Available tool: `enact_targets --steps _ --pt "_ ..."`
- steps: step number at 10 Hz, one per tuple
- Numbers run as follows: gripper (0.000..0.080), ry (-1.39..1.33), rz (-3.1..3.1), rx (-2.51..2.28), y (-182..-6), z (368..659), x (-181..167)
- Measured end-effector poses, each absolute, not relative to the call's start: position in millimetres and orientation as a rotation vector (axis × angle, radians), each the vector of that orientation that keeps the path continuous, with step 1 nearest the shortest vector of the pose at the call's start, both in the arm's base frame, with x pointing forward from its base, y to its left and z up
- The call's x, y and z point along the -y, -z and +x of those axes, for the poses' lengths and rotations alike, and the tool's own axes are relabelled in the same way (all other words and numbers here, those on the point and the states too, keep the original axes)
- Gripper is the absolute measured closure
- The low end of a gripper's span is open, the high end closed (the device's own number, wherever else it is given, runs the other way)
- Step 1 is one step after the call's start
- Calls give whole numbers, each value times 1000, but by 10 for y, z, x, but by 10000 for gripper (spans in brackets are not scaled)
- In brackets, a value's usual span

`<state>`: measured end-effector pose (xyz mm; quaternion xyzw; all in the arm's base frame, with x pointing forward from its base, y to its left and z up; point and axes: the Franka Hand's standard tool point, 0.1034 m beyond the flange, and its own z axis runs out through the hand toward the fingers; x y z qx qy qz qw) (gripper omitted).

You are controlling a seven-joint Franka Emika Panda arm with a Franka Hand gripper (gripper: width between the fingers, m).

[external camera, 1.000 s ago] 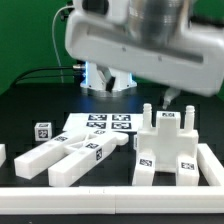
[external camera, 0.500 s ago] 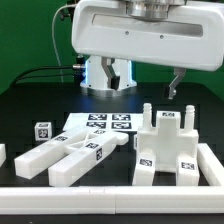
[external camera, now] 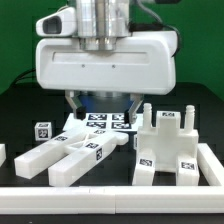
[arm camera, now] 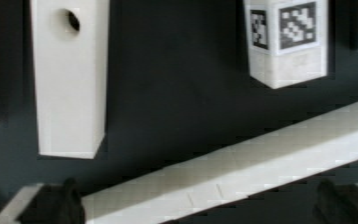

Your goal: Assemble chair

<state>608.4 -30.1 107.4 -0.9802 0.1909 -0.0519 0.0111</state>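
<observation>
**Chair (external camera: 160, 168) in pieces beneath your arm**

Your gripper (external camera: 103, 103) hangs by the marker board (external camera: 100, 123), its fingers (external camera: 72, 101) spread wide with nothing between them. On the exterior view's right stands the upright slab piece (external camera: 168, 148) — tagged, pegs pointing up. On the left the long bars (external camera: 60, 158) lie side by side on the black table (external camera: 15, 120), a small tagged cube (external camera: 43, 130) just behind them. Your wrist view catches a holed bar (arm camera: 69, 80) and a tagged peg (arm camera: 286, 40).
</observation>
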Motion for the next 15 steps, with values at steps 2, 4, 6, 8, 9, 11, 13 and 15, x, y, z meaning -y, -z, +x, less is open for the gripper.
enact_targets --steps 2,4,6,8,9,11,13,15 --pt "151 155 -3059 -600 -1042 6066 336" --pt "151 121 -3031 -652 -829 5888 640" --pt "151 85 -3033 -687 -606 5810 720" --pt "151 38 -3037 -705 -415 5741 686" --pt "151 37 -3046 -691 -302 5702 622" --pt "151 17 -3058 -690 -168 5642 607" --pt "151 23 -3068 -693 -80 5610 553" --pt "151 18 -3070 -689 -65 5599 545"
